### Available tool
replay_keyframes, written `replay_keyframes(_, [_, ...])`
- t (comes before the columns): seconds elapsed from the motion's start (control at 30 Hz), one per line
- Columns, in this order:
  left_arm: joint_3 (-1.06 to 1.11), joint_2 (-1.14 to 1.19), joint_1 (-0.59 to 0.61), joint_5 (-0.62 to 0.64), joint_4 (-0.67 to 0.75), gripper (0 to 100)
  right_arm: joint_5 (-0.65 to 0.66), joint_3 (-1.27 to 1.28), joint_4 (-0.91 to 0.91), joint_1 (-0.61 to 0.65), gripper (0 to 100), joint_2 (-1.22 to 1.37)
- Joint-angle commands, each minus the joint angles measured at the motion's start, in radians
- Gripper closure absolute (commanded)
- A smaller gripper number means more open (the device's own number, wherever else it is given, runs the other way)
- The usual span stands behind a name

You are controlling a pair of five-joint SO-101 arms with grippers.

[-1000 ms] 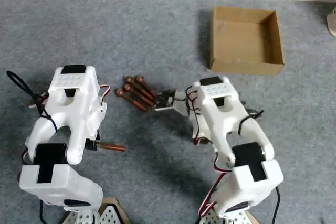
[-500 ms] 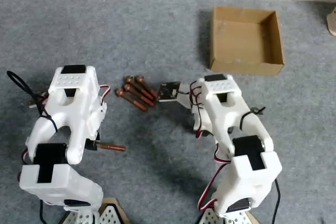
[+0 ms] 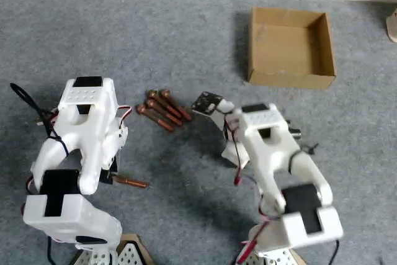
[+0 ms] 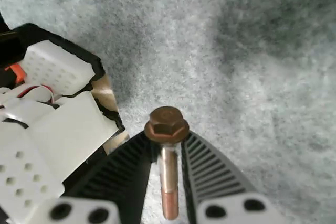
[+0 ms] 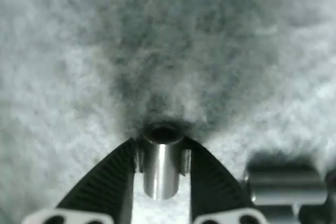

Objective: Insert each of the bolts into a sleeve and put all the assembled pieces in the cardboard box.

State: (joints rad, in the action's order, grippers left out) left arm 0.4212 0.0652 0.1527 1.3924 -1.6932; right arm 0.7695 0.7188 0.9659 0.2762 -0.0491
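Observation:
My left gripper (image 4: 167,141) is shut on the shaft of a copper bolt (image 4: 167,129), hex head toward the camera. In the high view that bolt (image 3: 131,182) sticks out sideways from under the left arm (image 3: 84,131). My right gripper (image 5: 161,149) is shut on a silver sleeve (image 5: 161,174), its open end facing the camera. Four more copper bolts (image 3: 162,109) lie together on the carpet between the arms, left of the right arm (image 3: 267,141). The cardboard box (image 3: 257,44) stands open at the back right with nothing visible in it.
Another silver sleeve (image 5: 283,182) lies on the carpet beside my right gripper. White parts of an arm (image 4: 50,129) sit close beside the held bolt. A tan object (image 3: 392,26) shows at the right edge. Bare carpet (image 3: 124,35) stretches behind the left arm.
The right arm has turned its gripper almost in place. The left arm's bolt has sunk slightly toward the front.

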Motion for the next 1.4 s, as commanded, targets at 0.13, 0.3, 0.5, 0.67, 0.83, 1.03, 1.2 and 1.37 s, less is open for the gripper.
replay_keyframes(0.13, [0.084, -0.289, -0.027, -0.130, -0.011, 100, -0.318, 0.315, -0.318, 0.024, 99.5, -0.288])
replay_keyframes(0.3, [0.186, -0.487, -0.074, -0.275, 0.135, 100, -0.456, 0.463, -0.555, 0.022, 99.5, -0.389])
replay_keyframes(0.5, [0.209, -0.532, -0.179, -0.338, 0.388, 100, -0.468, 0.599, -0.691, 0.019, 99.5, -0.498])
replay_keyframes(0.67, [0.166, -0.532, -0.170, -0.338, 0.715, 100, -0.615, 0.644, -0.733, 0.015, 99.5, -0.665])
replay_keyframes(0.83, [0.154, -0.541, -0.185, -0.341, 0.776, 100, -0.727, 0.743, -0.734, -0.028, 99.5, -0.915])
replay_keyframes(1.03, [0.222, -0.541, -0.257, -0.364, 0.815, 100, -0.743, 0.874, -0.740, 0.015, 99.5, -1.168])
replay_keyframes(1.2, [0.236, -0.541, -0.317, -0.618, 0.997, 100, -0.747, 0.938, -0.740, 0.077, 99.5, -1.271])
replay_keyframes(1.37, [0.234, -0.555, -0.320, -0.812, 1.189, 100, -0.747, 0.947, -0.740, 0.116, 99.5, -1.297])
